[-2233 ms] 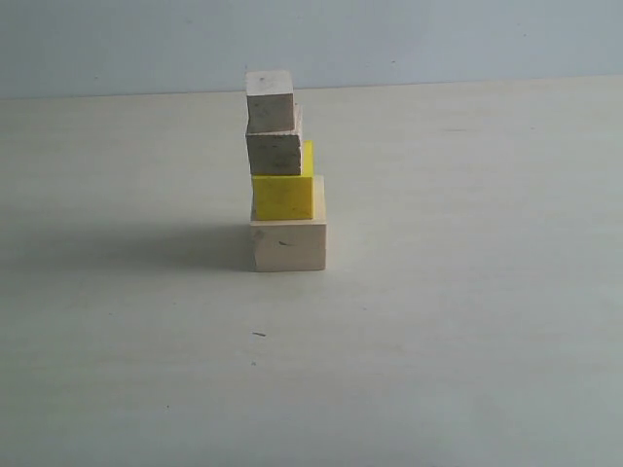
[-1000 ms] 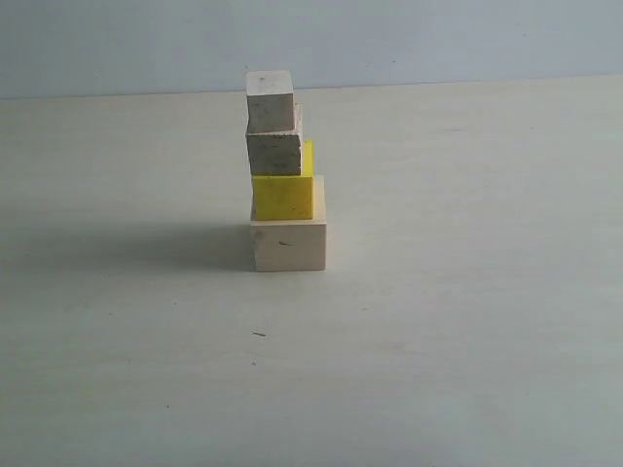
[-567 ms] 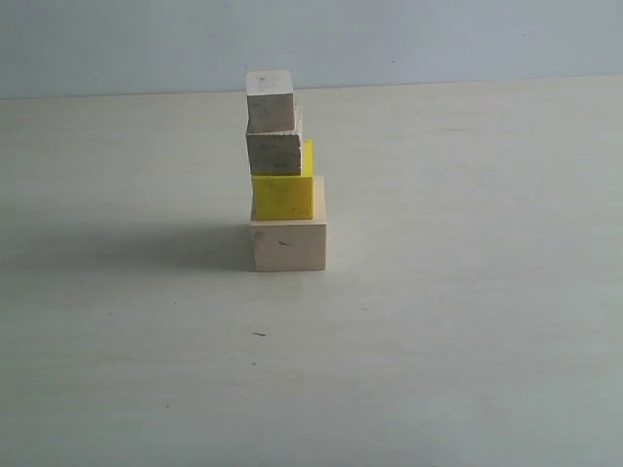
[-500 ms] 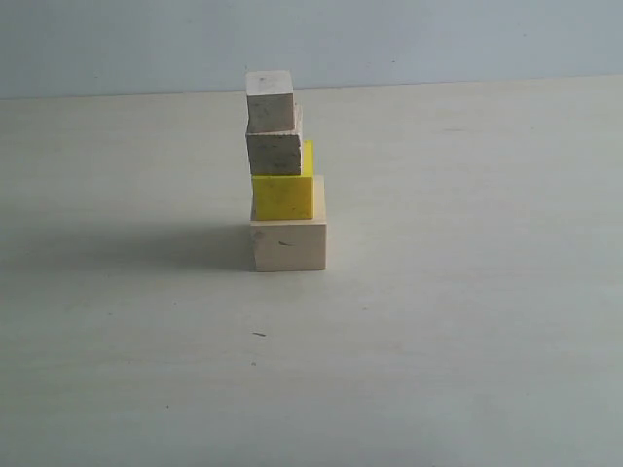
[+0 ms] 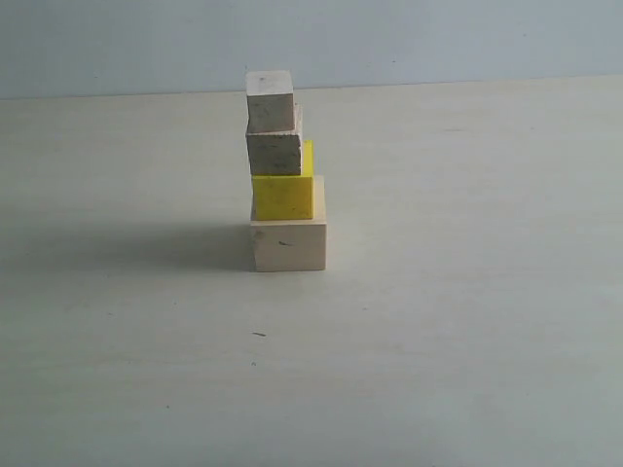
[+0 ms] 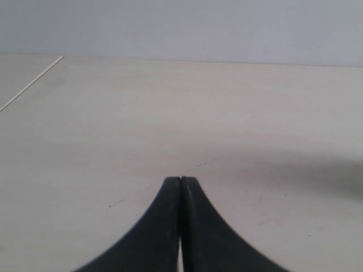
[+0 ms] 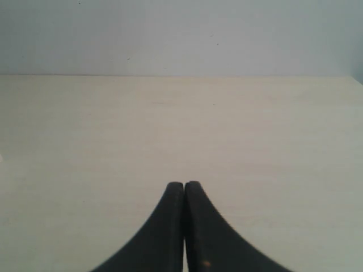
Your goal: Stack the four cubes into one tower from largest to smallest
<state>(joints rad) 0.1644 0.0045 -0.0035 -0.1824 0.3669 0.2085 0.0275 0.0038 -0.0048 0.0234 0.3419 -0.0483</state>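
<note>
Four-high tower [image 5: 282, 185] stands on the tabletop [image 5: 467, 311]: large pale wood cube [image 5: 288, 245], yellow cube [image 5: 283, 197], grey-tan wood cube [image 5: 274, 153], small pale wood cube [image 5: 270, 99] on top. Left pincer [image 6: 181, 180] and right pincer [image 7: 184, 184] are both pressed together, empty, well apart from it.

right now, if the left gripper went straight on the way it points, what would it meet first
The way looks free: the shut left gripper points over bare table toward the far wall. The tower is not in its wrist view, though depth is unclear.
</note>
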